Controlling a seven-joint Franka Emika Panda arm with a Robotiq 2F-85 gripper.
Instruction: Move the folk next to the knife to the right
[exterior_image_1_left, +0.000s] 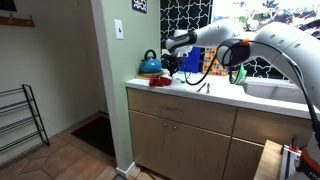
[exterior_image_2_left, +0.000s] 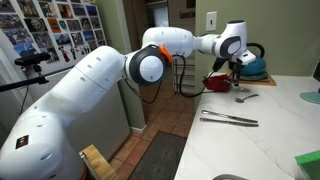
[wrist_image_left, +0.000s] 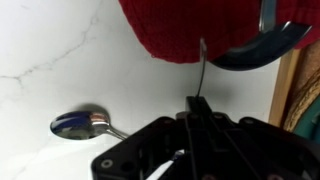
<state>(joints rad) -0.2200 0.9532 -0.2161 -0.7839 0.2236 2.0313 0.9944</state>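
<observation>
My gripper is shut, and a thin metal utensil sticks out from between the fingertips, seen edge-on; it looks like the fork. It hangs over the edge of a red cloth. In both exterior views the gripper hovers just above the counter beside the red cloth and the blue kettle. The knife lies nearer on the white counter with another long utensil tight beside it. A spoon lies on the counter close to the gripper.
The blue kettle stands at the counter's end near the wall. A sink is set into the counter. A patterned backsplash and a blue box stand behind. The white marble counter has an open edge.
</observation>
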